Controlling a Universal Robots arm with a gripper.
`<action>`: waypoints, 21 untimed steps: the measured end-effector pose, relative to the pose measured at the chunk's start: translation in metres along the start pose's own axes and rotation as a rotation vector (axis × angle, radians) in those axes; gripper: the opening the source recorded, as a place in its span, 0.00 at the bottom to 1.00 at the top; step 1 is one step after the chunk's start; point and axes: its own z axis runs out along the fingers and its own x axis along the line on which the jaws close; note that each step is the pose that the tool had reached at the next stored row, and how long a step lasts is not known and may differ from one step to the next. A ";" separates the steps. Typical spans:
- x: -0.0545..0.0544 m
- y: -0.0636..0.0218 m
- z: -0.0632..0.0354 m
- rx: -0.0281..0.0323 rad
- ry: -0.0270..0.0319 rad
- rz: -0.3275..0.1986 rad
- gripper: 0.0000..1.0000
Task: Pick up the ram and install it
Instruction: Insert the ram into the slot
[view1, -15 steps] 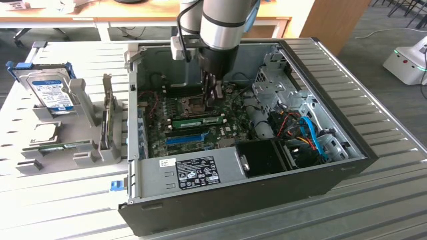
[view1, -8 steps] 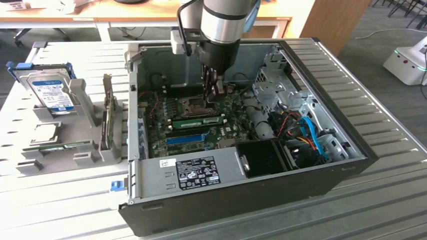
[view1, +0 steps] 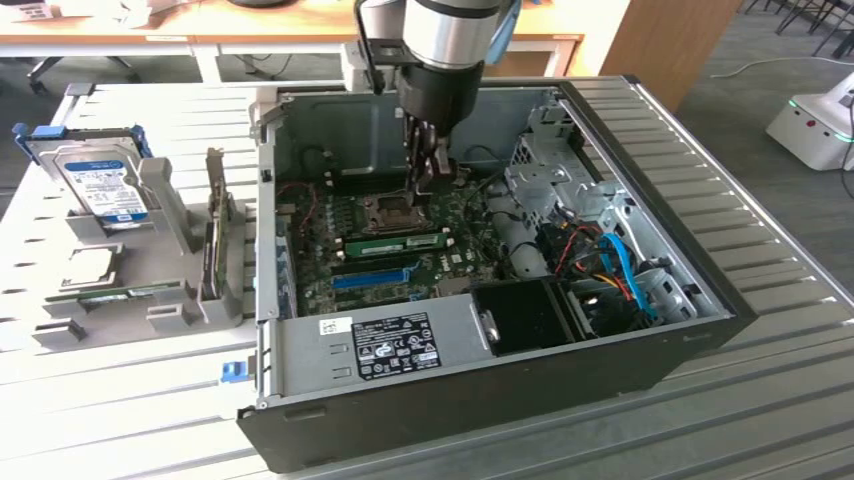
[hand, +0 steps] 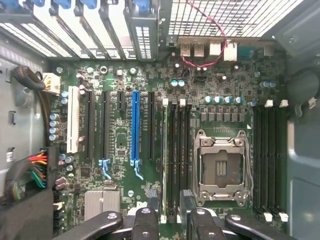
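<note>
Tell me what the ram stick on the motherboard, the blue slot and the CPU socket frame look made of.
The ram stick: likely fibreglass circuit board, matte green, with a white paper-like label. The blue slot: probably moulded plastic, going by its even colour and slight gloss. The CPU socket frame: seemingly bare stamped metal, silvery with bright glints.

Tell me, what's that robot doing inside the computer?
A robot arm is reaching down into an open computer case. Its gripper hangs open over the green main board, with nothing in it. Right by the gripper, a green memory stick with a white label stands on its edge in a slot on the board.
</note>
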 end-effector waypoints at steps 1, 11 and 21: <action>0.000 0.0001 -0.0019 0.0000 0.0000 0.000 0.31; 0.000 0.0007 -0.0181 -0.0001 0.0001 0.000 0.31; 0.000 0.0012 -0.0305 -0.0001 0.0001 0.000 0.31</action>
